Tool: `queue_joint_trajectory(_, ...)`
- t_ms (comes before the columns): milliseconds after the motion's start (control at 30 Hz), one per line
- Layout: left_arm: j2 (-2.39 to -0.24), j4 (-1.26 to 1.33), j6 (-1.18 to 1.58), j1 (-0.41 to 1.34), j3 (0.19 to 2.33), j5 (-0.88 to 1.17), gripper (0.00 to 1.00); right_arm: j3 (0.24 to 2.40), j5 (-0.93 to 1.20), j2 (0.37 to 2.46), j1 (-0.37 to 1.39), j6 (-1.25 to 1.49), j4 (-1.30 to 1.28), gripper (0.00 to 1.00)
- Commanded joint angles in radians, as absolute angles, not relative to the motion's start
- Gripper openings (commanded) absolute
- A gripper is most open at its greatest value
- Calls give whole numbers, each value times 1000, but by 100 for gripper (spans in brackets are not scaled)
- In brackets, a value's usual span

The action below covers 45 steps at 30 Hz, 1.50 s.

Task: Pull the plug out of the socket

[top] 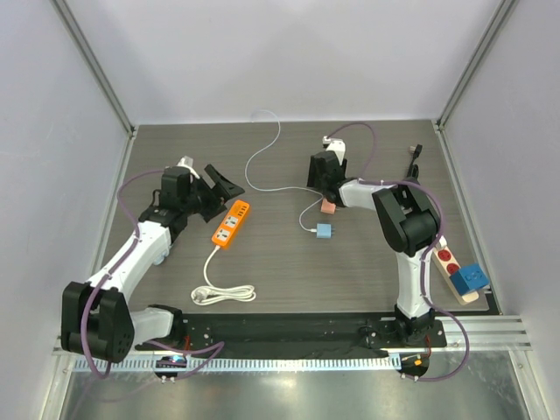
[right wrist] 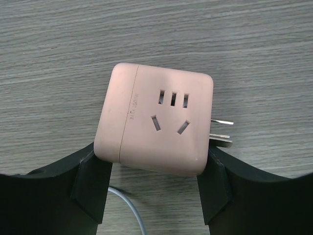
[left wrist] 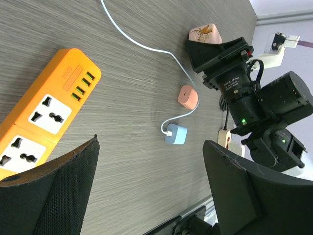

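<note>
- Left fingers stand wide apart with only bare desk between them, just beside the far end of the orange strip.
- Right fingers flank a pink cube, one at each side. The cube fills the gap between them, but I cannot tell whether they press on it.
- That cube turns its slotted face to the wrist camera. Its metal prongs stick out at one side, and a thin white cable runs over the desk just below it in that view.
- The plug, a dark blue cube, sits in the socket at the near right corner of the desk. It is well apart from both pairs of fingers, and neither touches it.
- The socket lies slanted along the desk's right edge, with the plug at its near end and two red outlets bare just beyond it. The right arm hides the far part.
- A second pink cube lies just in front of the right fingers.
- A blue cube lies nearer again, on the end of the white cable.
- The orange strip's white cord is coiled near the desk's front edge.
</note>
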State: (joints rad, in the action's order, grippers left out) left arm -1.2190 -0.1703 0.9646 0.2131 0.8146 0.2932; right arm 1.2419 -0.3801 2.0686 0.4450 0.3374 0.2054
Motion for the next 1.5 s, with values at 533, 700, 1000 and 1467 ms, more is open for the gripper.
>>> queue_joint_trajectory(533,-1082,-288,796,216,870,287,87,1229,-331,2006,429,299,222,94)
queue_joint_trajectory(700,-996,-357,755,216,847,267,88,1200,-313,1931,439,288,248,100)
queue_joint_trajectory(1000,-884,-472,784,218,769,339,97,1146,-445,1672,465,281,74,100)
queue_joint_trajectory(1467,-736,-526,813,325,807,301,100,1008,-586,1145,302,338,-541,100)
